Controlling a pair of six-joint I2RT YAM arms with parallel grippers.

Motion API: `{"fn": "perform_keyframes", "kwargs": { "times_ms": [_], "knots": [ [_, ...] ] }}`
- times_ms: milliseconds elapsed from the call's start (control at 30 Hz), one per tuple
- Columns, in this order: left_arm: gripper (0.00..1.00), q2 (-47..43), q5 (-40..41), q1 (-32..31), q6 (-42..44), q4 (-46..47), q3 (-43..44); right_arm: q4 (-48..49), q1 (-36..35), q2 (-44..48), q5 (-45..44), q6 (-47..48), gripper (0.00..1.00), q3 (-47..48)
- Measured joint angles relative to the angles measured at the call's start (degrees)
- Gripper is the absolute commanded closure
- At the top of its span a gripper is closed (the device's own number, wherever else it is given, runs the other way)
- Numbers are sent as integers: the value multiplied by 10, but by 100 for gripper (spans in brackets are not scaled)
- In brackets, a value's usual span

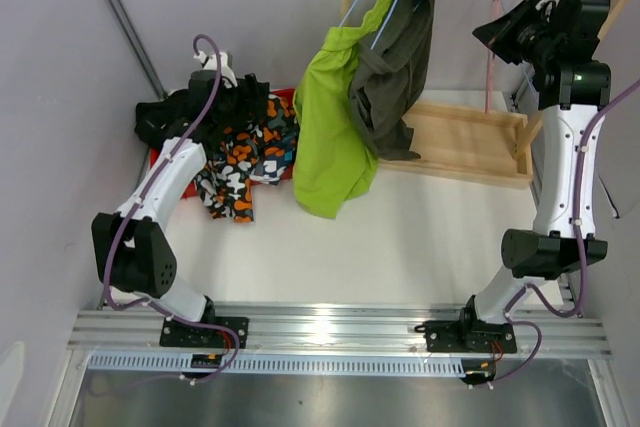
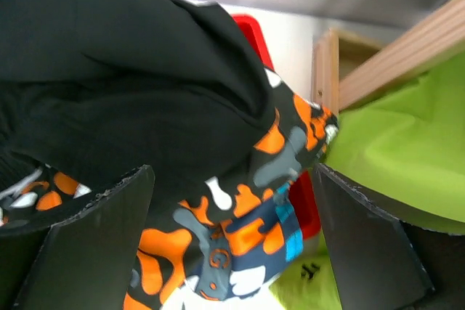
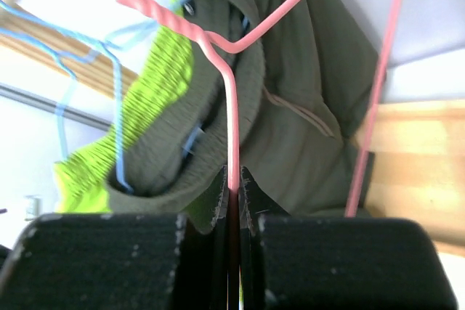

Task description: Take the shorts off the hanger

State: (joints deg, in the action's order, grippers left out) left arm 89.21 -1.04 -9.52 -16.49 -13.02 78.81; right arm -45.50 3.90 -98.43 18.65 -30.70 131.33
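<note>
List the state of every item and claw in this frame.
lime green shorts: hanging, not removed
grey-olive shorts: hanging, not removed
black shorts: removed, heaped at left
patterned shorts: removed, heaped at left
pink hanger: bare, in right claw
left claw: open
right claw: shut on pink hanger

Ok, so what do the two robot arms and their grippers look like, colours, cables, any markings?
Both the left arm and right arm have white shells and black joint housings, with a purple cable tied along each. A small green light glows on the right arm's upper joint. The left gripper and right gripper have flat black fingers with pale scuffed edges.
</note>
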Motion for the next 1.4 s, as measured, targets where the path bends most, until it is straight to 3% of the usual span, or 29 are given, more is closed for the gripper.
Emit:
{"fn": "perform_keyframes", "kwargs": {
  "times_ms": [300, 533, 700, 867, 900, 933, 1000, 1200, 1400],
  "knots": [
    [1, -1, 0, -10, 0, 6, 0, 43, 16, 43, 1, -26, 100, -72],
    [1, -13, 31, -35, 10, -4, 0, 99, 54, 8, 17, -51, 100, -58],
    [0, -68, 35, -55, 11, -5, -18, 122, 84, -62, 42, -80, 100, -24],
    [1, -139, 37, -60, 11, -15, -40, 134, 90, -70, 60, -85, 99, -33],
    [1, -152, 38, -63, 12, -18, -41, 140, 90, -64, 63, -86, 87, -44],
    [1, -164, 39, -66, 15, -19, -41, 141, 89, -59, 66, -88, 46, -56],
    [1, -188, 39, -71, 20, -28, -41, 141, 85, -49, 68, -87, 3, -74],
    [1, -242, 43, -73, 46, -52, -56, 114, 67, -12, 48, -65, 1, -83],
    [1, -295, 45, -73, 70, -87, -106, 77, 33, 75, -33, -37, 0, -79]
  ]
}}
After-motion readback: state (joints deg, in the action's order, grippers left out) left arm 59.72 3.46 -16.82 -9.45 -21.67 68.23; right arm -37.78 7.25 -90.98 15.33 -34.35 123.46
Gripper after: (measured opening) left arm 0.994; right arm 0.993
